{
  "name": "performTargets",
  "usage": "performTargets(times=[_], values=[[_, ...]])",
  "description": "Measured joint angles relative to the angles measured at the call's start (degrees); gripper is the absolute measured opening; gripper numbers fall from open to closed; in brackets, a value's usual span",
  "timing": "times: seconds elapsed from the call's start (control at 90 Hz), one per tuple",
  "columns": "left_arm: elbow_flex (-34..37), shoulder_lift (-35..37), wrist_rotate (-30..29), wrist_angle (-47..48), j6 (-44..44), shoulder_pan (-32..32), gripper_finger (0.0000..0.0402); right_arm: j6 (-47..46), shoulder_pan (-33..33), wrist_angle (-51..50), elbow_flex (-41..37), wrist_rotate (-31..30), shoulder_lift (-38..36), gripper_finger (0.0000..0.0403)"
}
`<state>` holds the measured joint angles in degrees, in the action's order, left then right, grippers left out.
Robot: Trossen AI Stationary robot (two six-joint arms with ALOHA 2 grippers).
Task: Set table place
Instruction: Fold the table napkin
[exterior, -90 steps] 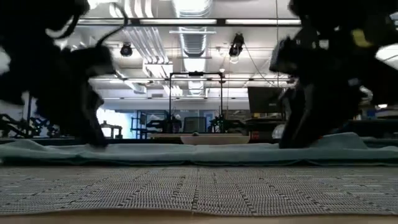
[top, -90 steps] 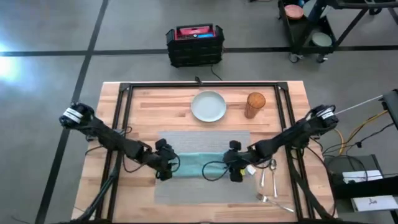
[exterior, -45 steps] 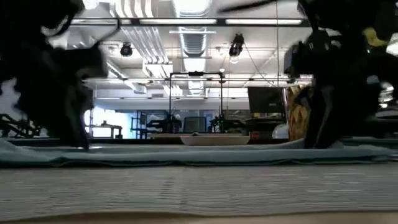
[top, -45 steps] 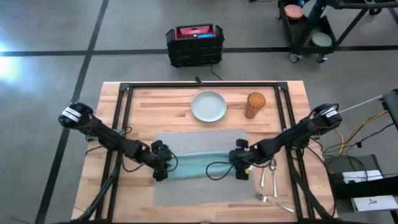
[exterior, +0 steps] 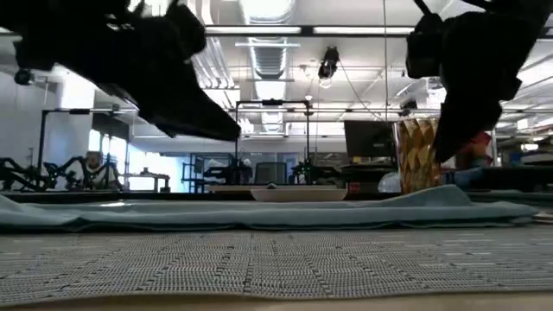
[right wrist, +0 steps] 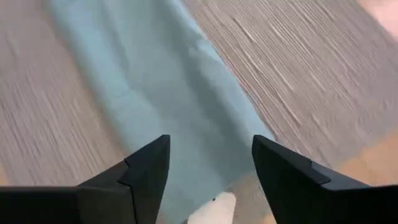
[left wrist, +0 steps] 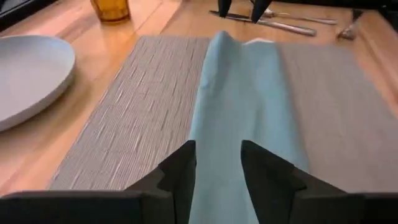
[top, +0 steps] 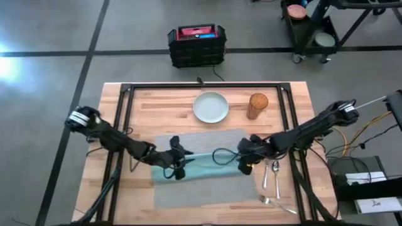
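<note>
A teal napkin [top: 207, 166] lies as a long folded strip across the grey placemat [top: 201, 191], on the wooden table [top: 151, 100]. My left gripper [top: 182, 168] hovers open over the napkin's left end. In the left wrist view its fingers [left wrist: 180, 171] frame the napkin [left wrist: 242, 93] and point along it. My right gripper [top: 242, 157] hovers open over the napkin's right end [right wrist: 161, 81]. In the low view both dark grippers stand clear above the napkin [exterior: 276, 212].
A pale round plate [top: 210, 107] and an amber cup [top: 258, 105] stand on the table beyond the placemat. A knife, a spoon and a fork [top: 276, 202] lie to the placemat's right. A black frame rail [top: 201, 88] borders the work area.
Both grippers stood down on the napkin's ends and drew apart. They have since risen clear of it. My left gripper has tipped level and gone toward the table's right; my right has gone up and toward the far right.
</note>
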<state>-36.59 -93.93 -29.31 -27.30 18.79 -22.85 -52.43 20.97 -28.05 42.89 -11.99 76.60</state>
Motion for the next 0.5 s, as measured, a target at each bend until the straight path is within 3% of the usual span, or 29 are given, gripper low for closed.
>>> performTargets(times=[0.256,0.5], values=[[-5.7,-12.7,3.3,0.4,-0.3,0.0,0.0114,-12.4,0.5,-1.9,-1.8,2.7,2.8,0.0234],[-6.4,-14.4,3.3,0.1,0.0,0.2,0.0114,-15.6,0.5,0.4,-2.1,4.9,6.6,0.0224]])
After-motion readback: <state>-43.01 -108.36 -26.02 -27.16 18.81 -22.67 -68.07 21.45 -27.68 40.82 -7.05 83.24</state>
